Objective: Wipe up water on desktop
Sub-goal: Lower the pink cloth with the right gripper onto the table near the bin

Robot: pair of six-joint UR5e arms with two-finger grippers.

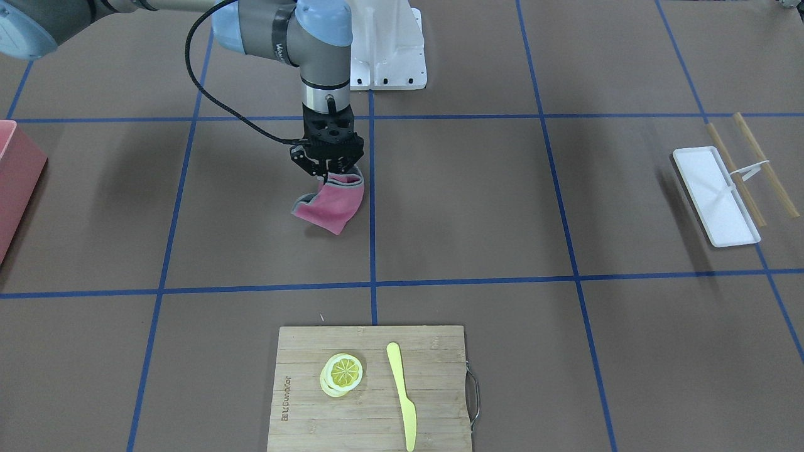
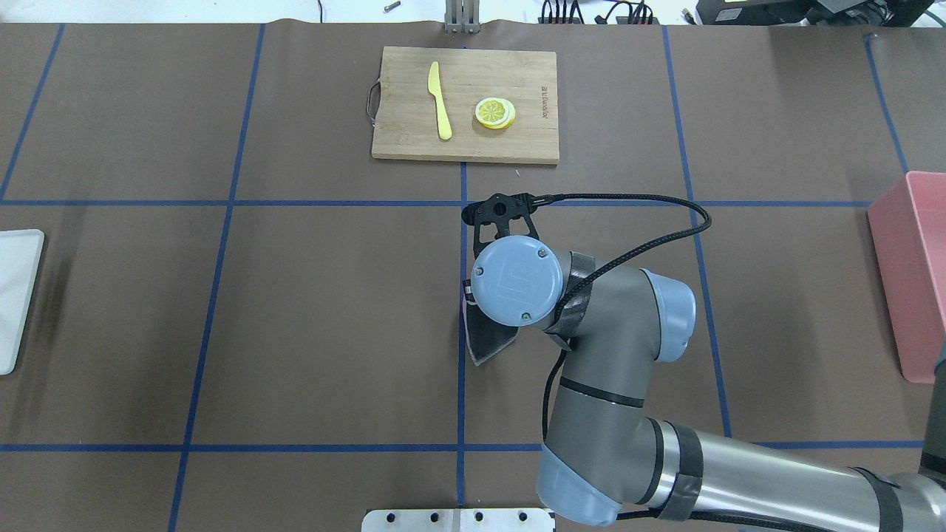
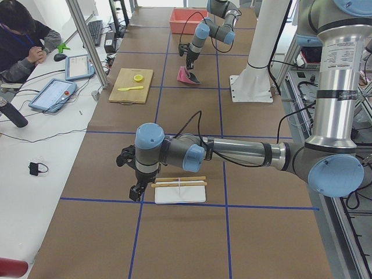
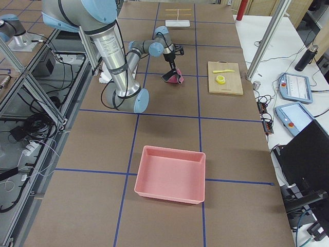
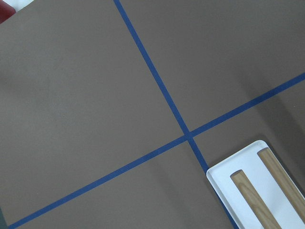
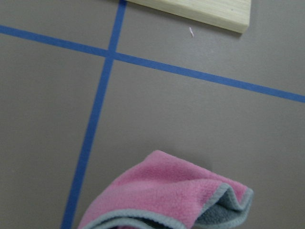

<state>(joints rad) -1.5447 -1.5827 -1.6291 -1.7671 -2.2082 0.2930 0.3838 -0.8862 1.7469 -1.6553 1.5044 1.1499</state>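
Front view: right gripper clamped on pink cloth; lower fold seems to rest on desktop, just beside centre tape line.
Overhead: wrist hides grip.
Left side view: left gripper near white tray; grip state, you cannot tell.
Right wrist view: no puddle visible; wiping looks barely begun, strokes likely left.

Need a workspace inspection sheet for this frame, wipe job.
Surface: desktop, brown with blue tape grid; no water visible.
Job's things: pink cloth, bunched, appears to rest on the desktop.
Clutter: cutting board with lemon slices and yellow knife; white tray, chopsticks; pink bin.
End effectors: right end effector shut on pink cloth; left end effector near white tray, state unclear.
Cables: black cable looping off right wrist.
Surroundings: person seated at side bench.
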